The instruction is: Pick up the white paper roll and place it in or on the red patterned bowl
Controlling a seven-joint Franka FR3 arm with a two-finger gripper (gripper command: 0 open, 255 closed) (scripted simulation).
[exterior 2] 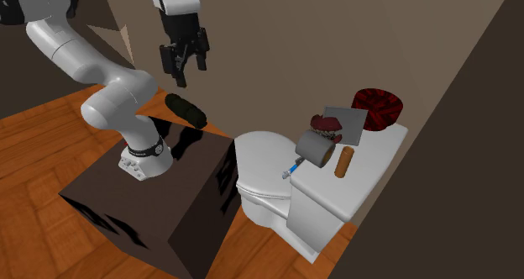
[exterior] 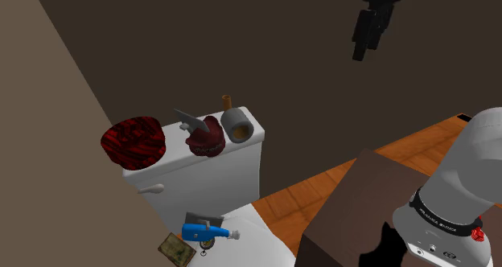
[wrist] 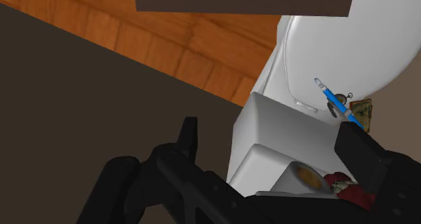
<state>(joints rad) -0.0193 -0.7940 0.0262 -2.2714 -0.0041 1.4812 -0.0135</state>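
Your pincer (exterior 2: 183, 67) hangs high over the dark stand (exterior 2: 126, 214), fingers spread with nothing between them. You'll find the paper roll (exterior: 238, 125), grey-white with a brown core, lying on its side on the toilet tank (exterior: 201, 173) lid, well apart from the pincer. The red patterned bowl (exterior: 133, 141) sits at the lid's end on the shoulder view's left, with a dark red item (exterior: 205, 137) between bowl and roll. A blue bottle (exterior: 205, 232) lies on the seat lid.

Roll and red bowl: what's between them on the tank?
A dark red lumpy thing and a grey flat plate by it lie between the roll and the bowl. That shows in the shoulder view.
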